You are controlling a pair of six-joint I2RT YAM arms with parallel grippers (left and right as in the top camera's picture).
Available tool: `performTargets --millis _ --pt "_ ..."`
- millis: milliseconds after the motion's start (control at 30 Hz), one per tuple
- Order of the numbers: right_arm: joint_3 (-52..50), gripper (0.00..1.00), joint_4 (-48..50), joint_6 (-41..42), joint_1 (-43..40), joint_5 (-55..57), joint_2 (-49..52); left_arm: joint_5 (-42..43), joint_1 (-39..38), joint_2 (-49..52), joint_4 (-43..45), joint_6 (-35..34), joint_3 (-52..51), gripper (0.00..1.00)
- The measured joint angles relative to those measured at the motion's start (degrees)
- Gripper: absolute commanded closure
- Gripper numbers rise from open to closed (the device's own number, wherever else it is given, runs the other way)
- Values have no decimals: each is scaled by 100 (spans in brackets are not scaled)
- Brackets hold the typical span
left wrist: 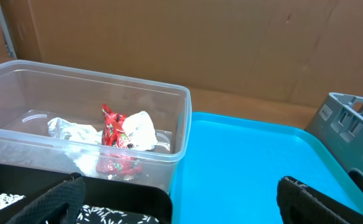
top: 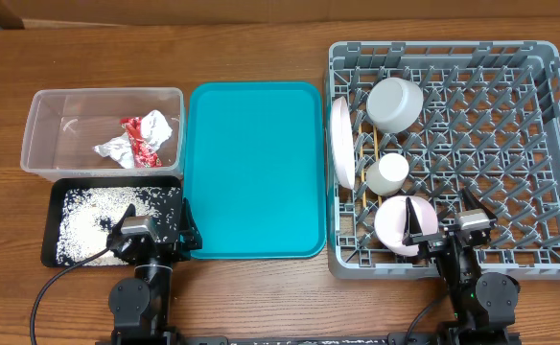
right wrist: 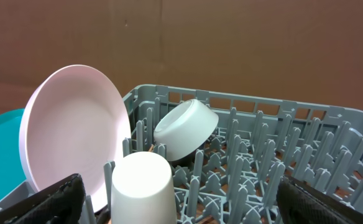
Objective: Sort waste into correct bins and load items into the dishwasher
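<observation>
The clear tub [top: 40,134] holds the crumpled napkin [top: 115,149] and the red-and-white wrapper [top: 138,136]; both also show in the left wrist view, napkin [left wrist: 139,129] and wrapper [left wrist: 112,121]. The black tray [top: 55,251] holds rice scraps [top: 93,216]. The grey rack [top: 548,144] holds the white plate [top: 340,144] on edge, the white bowl [top: 395,103], the upturned white cup [top: 388,174] and the pink dish [top: 395,225]. Thin chopsticks [top: 379,144] barely show under them. My left gripper [top: 155,235] is open and empty over the black tray's near right corner. My right gripper [top: 450,222] is open and empty over the rack's front, beside the pink dish [right wrist: 76,130].
The teal serving tray [top: 253,168] lies between the bins and the rack. In the right wrist view the cup [right wrist: 141,186] stands just ahead, with the bowl [right wrist: 188,127] behind it. Upright pegs fill the rack's right half.
</observation>
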Motion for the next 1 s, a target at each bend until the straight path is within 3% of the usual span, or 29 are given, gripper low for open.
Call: performTargets --millis 1000 --pt "0 0 0 0 0 2 0 -2 0 0 0 85 0 0"
